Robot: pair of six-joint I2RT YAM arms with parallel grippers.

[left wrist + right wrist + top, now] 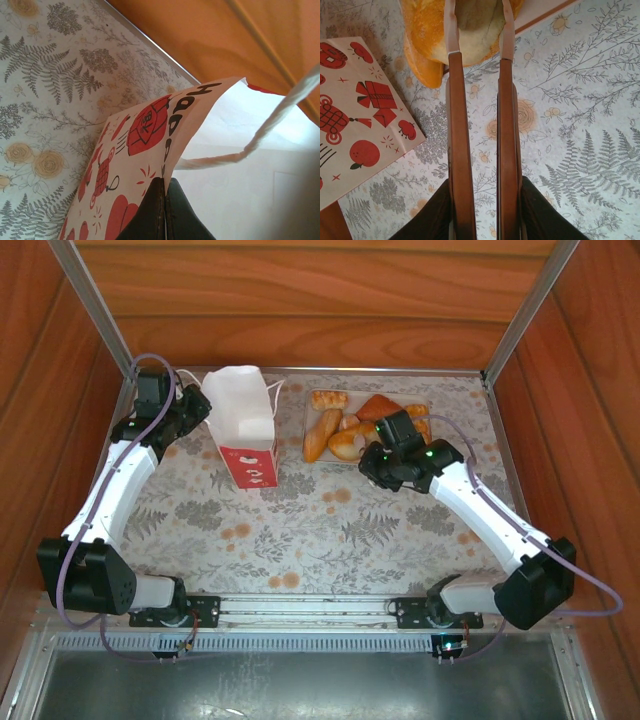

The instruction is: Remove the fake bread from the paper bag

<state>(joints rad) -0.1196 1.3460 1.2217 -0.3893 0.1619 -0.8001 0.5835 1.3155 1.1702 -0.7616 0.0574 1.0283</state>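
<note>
Gripping: the right gripper (484, 220) is clenched on the brown handles of the tongs (460, 125), pressing the two arms nearly parallel.
Tong tips: straight ahead of that claw, the pale tips pinch a golden bread roll (470, 30) with a paler underside.
Under the roll: an orange pastry (422, 70) lies just beneath it, to the claw's left. The edge of the pale tray (542, 10) shows ahead and to the right.
Tray load: from above, several more pastries (325, 430) lie heaped on the tray, close around the right claw's tips.
Bag: off to the right claw's left, apart from the tray, the paper bag (245, 430) stands upright with its mouth open.
Bag hold: the left gripper (165, 200) is pinched tight on the bag's rim, with the cord handle (270, 125) looping just ahead of it.
Progress: judged nearly done, since most of the bread is out and on the tray.
Left: setting this roll down. The bag's floor is hidden, so whether any piece remains inside cannot be told.
</note>
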